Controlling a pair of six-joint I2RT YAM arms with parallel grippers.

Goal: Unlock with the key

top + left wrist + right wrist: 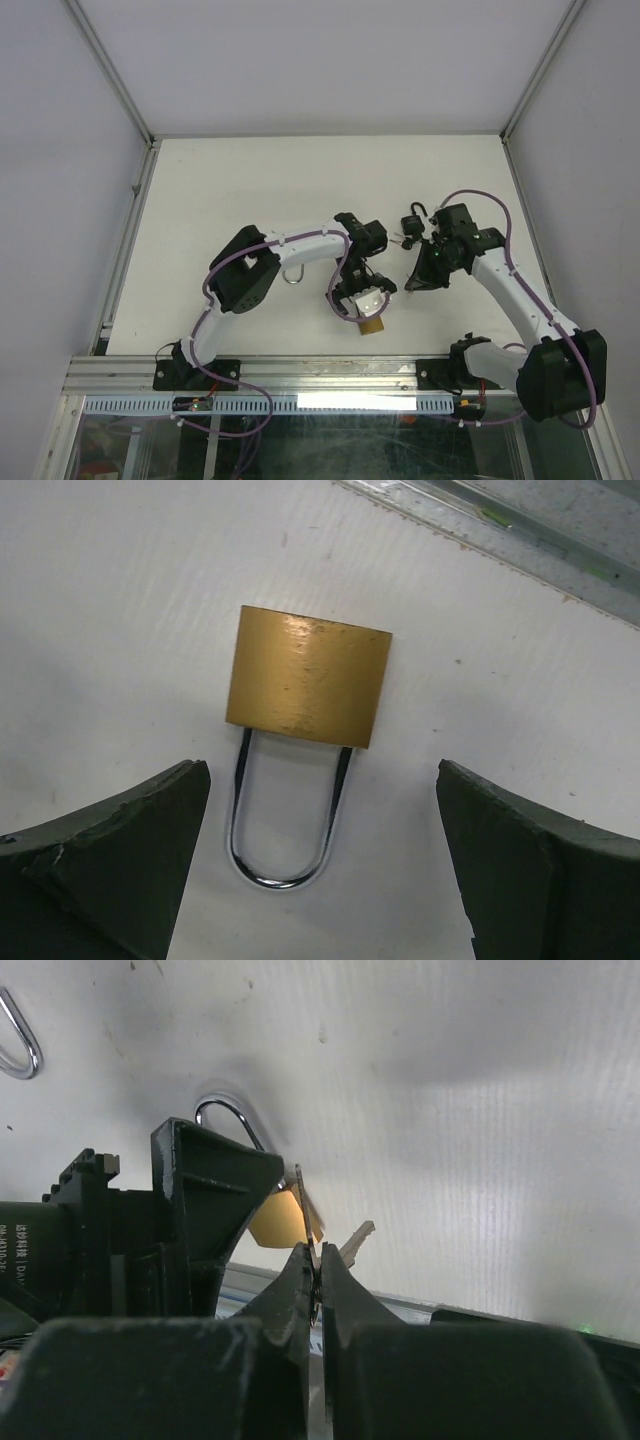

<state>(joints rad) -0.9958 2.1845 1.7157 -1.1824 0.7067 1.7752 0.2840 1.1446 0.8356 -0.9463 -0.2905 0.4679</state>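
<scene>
A brass padlock (pixel 308 675) lies flat on the white table, its steel shackle (pixel 283 865) pointing toward my left wrist. My left gripper (pixel 322 865) stands open around the shackle, with neither finger touching it. From above, the left gripper (pixel 365 296) hangs just behind the padlock (pixel 372 326). My right gripper (pixel 318 1260) is shut on the key (pixel 356 1240), whose toothed tip sticks out past the fingertips toward the brass padlock (pixel 278 1222). In the top view the right gripper (pixel 416 272) sits right of the left one.
A black padlock (pixel 411 220) with a small bunch of keys lies just behind the right gripper. A loose silver shackle (pixel 292 275) rests left of the left arm's wrist and also shows as a shackle (pixel 18 1042) at the right wrist view's top left. A metal rail (pixel 300 372) borders the near edge.
</scene>
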